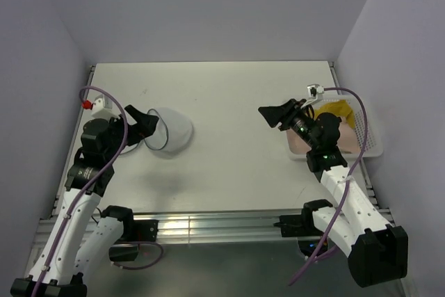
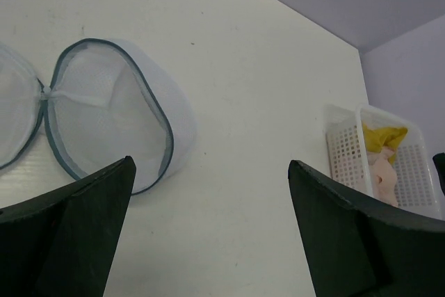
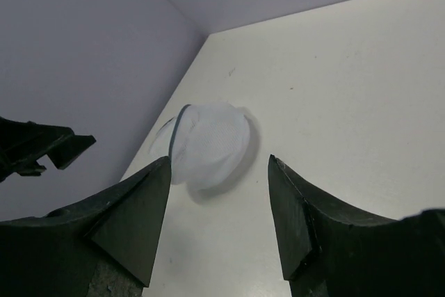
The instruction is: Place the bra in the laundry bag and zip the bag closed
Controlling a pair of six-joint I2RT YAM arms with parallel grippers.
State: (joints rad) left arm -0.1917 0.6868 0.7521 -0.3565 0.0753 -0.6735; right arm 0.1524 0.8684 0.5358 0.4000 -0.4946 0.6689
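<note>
1. Left gripper [image 1: 147,126] first: its two dark fingers [image 2: 76,227] stand wide apart with nothing between them, only table and the lower edge of the bag's rim showing in the gap on the left wrist view.
2. It hovers at the left side of the white table [image 1: 229,102], its tips just beside the dark zip rim of the laundry bag [image 1: 174,130].
3. That bag, a small domed pouch of translucent white mesh, lies unzipped (the left wrist camera shows two rounded halves splayed apart and joined at a narrow waist). Its nearer half [image 2: 115,116] is hollow, with no cloth showing in it.
4. Right gripper [image 1: 270,117]: also parted, though less widely, and holding nothing. Between its fingers [image 3: 132,213] the right wrist view looks across the table to the bag [image 3: 212,140], which lies well apart from it.
5. This gripper hangs above the table just left of the white plastic lattice basket [image 1: 368,133], which sits against the table's right edge.
6. Inside the basket lie a crumpled yellow cloth [image 2: 382,137] towards the far end and a pale pink garment [image 2: 381,179] nearer the arms, rounded and smooth. Whether the two touch I cannot tell.
7. Both pieces are in the basket, far from the bag.
</note>
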